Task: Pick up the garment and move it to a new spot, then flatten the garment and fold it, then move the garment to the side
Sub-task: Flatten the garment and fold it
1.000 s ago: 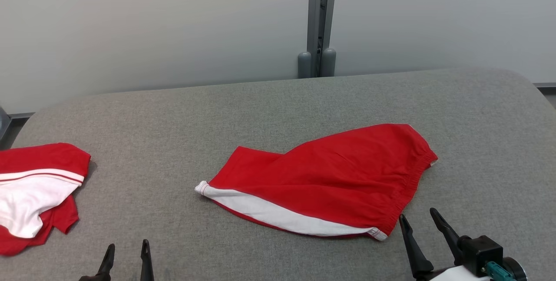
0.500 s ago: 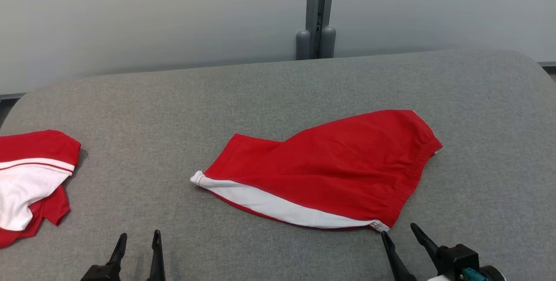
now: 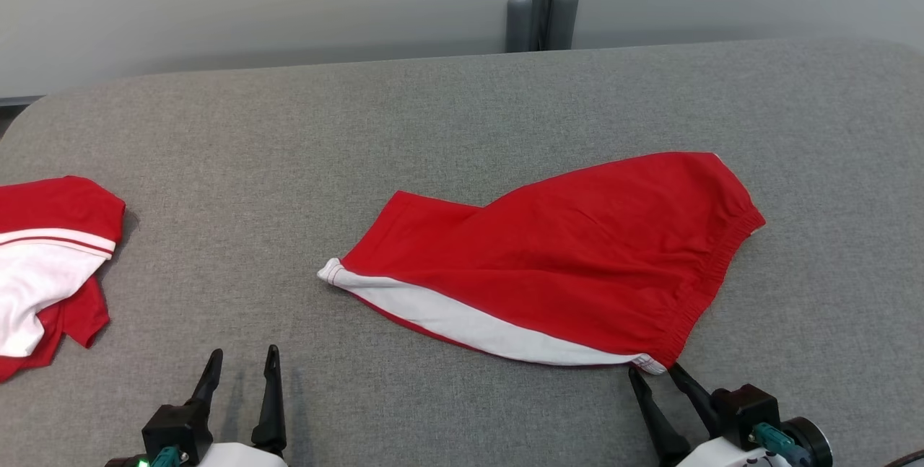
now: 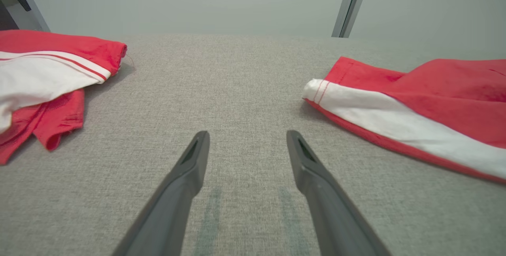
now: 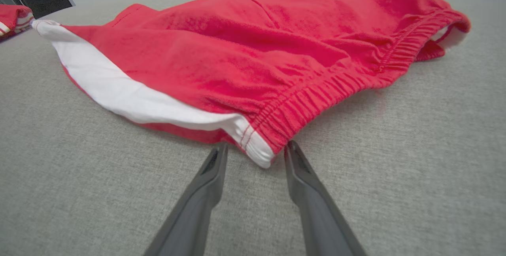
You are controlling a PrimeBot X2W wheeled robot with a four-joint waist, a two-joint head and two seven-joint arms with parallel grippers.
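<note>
Overhead, the red shorts (image 3: pixel 563 265) lie just beyond the right gripper (image 3: pixel 652 369), whose base is cut off; the left gripper (image 3: pixel 243 351) is spread. Left wrist: shorts off to the fingers' right, partly cropped. Right wrist: parted fingers flank the waistband corner (image 5: pixel 259 157), not pinching.

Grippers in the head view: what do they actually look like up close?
The left gripper and right gripper each have two long, tapering dark fingers on a black block, with a teal plug and white forearm behind.
</note>
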